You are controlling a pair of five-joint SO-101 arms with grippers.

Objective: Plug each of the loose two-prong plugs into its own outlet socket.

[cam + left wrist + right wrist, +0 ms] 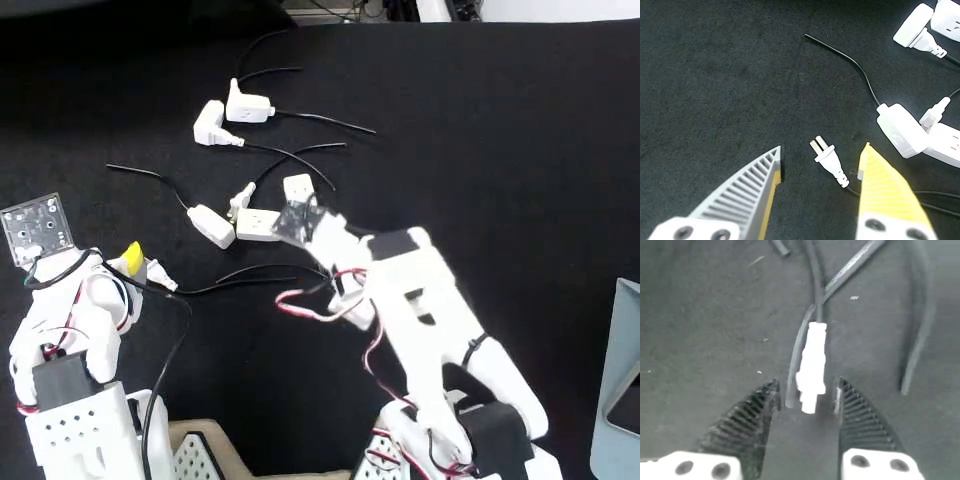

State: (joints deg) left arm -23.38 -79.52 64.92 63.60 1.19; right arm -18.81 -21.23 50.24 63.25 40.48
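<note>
— Checking progress from your end: how many are in?

— Most of it is left, as I read my screens. Near the far edge of the table point(500, 120) one plug point(232, 140) looks seated in a white socket block point(210, 122), though I can't swear it is fully home. Two plugs are plainly loose, and I have an arm at each.

— Where's the first?

— The loose plug point(829, 161) lies flat toward the table's left edge, on the near side. My left gripper point(823, 146) hangs over it with the fingers spread wide, touching nothing. The plug's long axis runs roughly along the near edge, prongs toward the left edge and tail end toward the middle.

— And the other?

— The second plug point(811, 365) is about mid-table, just beside the middle socket blocks point(258, 225). My right gripper point(807, 381) straddles it with the fingers apart and a gap on each side, so it is not yet clamped. The plug's length lines up with the gripper's reach, and its cable point(817, 295) leads away from the wrist. I can't make out the prongs, so I won't say which way they face.
</note>
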